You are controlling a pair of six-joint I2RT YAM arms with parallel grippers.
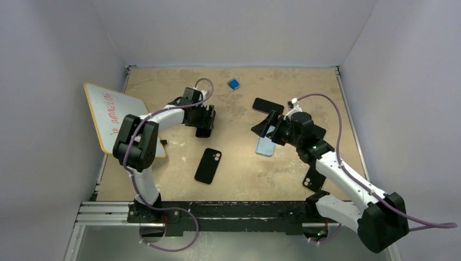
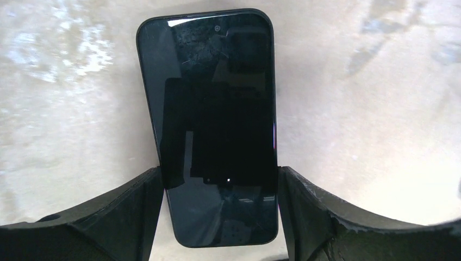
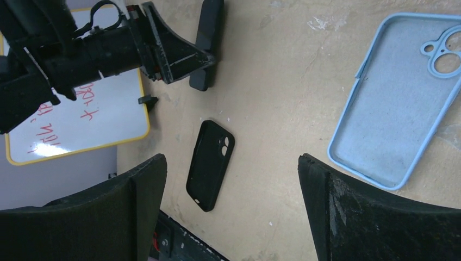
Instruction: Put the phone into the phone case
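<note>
Two arms are out over the sandy, mottled surface [image 1: 244, 174], so take it left to right. At the far left a yellow-framed whiteboard [image 1: 111, 114] with red scribble is propped at an angle, out of play. Next, your left claw [image 1: 204, 120] is clenched on the phone [image 2: 212, 125], its pads pressing the long edges near the lower end. The phone is a glossy black glass slab with rounded corners, screen toward the wrist camera, and looks raised off the surface, though you cannot be sure. That is the first risk: the hard, slick edges are pinched low and most of the length hangs forward, so a quick swing could let the phone pivot or slide out. Below it lies a matte black case [image 1: 208, 166] with a twin-lens cut-out, and it is unclear which face is up. Further right a light blue case [image 3: 397, 103] lies cavity-up. It looks soft and rubbery, with a raised lip and separate round camera holes. Your right claw [image 3: 231, 163] hangs released beside it, jaws wide and nothing between them. Either case is light and unpinned, so pressing the phone in at an angle would likely skate it across the surface or catch the lip. If the camera end is turned the wrong way, the phone will not seat.
</note>
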